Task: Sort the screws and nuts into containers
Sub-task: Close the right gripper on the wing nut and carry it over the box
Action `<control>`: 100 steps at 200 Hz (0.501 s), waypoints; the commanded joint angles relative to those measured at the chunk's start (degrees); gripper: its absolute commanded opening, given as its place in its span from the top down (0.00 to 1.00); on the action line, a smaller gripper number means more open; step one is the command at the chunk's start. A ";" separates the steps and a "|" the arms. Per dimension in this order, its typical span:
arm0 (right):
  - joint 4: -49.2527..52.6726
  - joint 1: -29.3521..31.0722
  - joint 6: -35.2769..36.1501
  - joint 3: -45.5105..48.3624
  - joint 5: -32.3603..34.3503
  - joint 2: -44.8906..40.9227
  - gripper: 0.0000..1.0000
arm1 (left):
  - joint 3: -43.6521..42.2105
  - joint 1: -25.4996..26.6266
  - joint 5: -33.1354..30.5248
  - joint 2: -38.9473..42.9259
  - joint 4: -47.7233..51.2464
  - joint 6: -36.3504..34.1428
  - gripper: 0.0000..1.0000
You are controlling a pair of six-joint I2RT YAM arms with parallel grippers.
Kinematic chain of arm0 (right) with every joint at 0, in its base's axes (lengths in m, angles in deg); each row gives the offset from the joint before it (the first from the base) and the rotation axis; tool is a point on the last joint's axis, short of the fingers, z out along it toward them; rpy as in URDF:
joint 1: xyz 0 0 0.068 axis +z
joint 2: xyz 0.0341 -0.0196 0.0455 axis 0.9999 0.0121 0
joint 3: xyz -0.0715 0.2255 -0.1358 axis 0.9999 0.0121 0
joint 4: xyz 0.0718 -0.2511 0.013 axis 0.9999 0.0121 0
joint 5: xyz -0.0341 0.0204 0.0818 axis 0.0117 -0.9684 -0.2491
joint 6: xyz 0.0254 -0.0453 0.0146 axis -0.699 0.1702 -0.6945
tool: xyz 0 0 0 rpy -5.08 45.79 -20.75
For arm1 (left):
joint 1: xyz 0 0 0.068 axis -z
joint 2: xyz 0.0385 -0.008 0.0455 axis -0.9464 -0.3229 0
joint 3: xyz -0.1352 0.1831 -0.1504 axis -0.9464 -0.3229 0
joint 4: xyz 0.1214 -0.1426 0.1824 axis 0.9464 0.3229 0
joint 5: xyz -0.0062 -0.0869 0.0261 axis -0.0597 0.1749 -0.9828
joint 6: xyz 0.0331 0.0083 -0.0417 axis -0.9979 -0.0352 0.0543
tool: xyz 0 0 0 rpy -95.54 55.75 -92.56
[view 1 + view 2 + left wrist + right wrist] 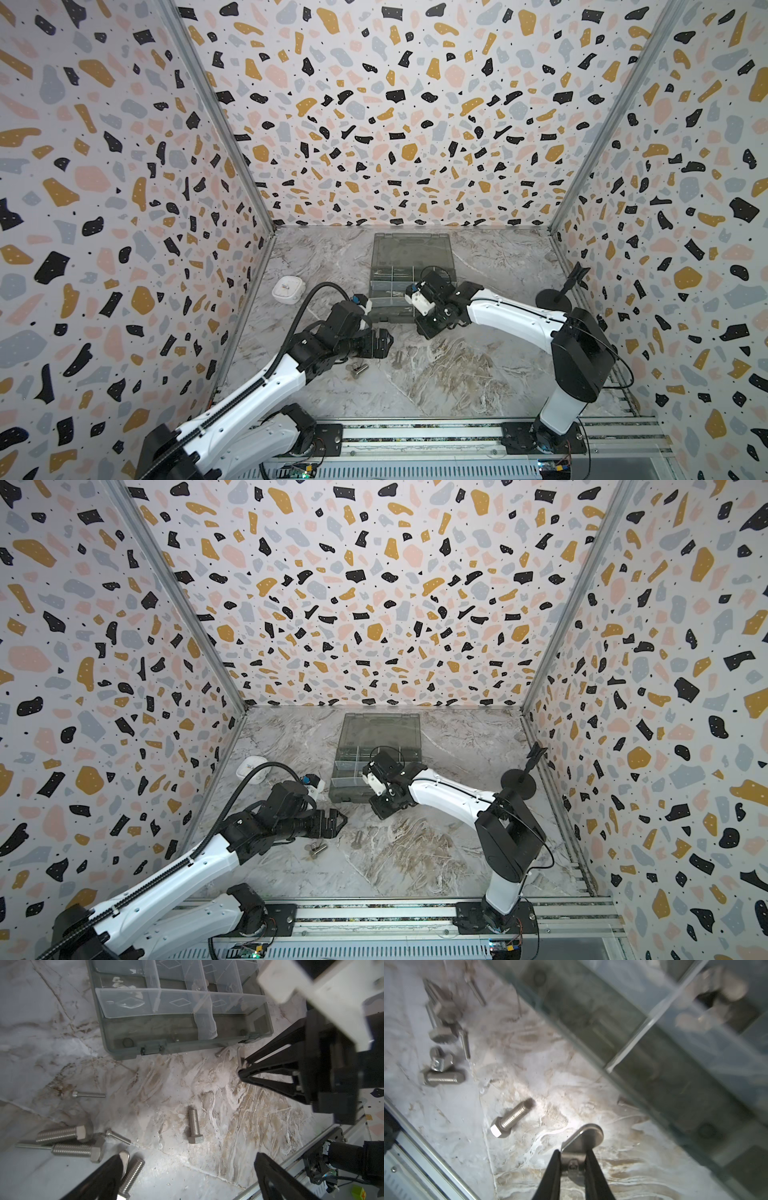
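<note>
My right gripper [573, 1153] is shut on a silver winged nut [583, 1138], just above the marble floor in front of the organiser box [376, 291]; its tips also show in the left wrist view [242, 1070]. My left gripper [188, 1157] stands open over the floor, holding nothing. One hex-head screw [194, 1124] lies alone between the arms [399, 358]. Several more screws [68, 1140] lie heaped by the left finger [112, 1169], with a winged nut [124, 1158] and thin screws [89, 1094]. The box's clear-walled containers [128, 1001] lie open; blurred nuts [712, 1001] show in one.
A small white rounded case [287, 289] sits at the left by the wall. A black round-based stand [552, 299] is at the right wall. A thin screw [220, 1053] lies against the box's front rim. The box lid [411, 249] lies open toward the back.
</note>
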 commanded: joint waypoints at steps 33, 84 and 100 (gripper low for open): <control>7.67 -8.39 3.90 -14.54 0.73 5.18 0.83 | 11.11 0.14 -2.63 -12.51 -3.62 -5.89 0.00; 8.29 -12.60 3.38 -23.74 -1.96 13.48 0.83 | 18.23 0.05 -3.03 -19.68 -1.95 -10.85 0.00; 8.58 -12.90 3.40 -25.45 -2.36 15.73 0.83 | 19.86 -0.03 -2.92 -21.04 -1.77 -11.89 0.00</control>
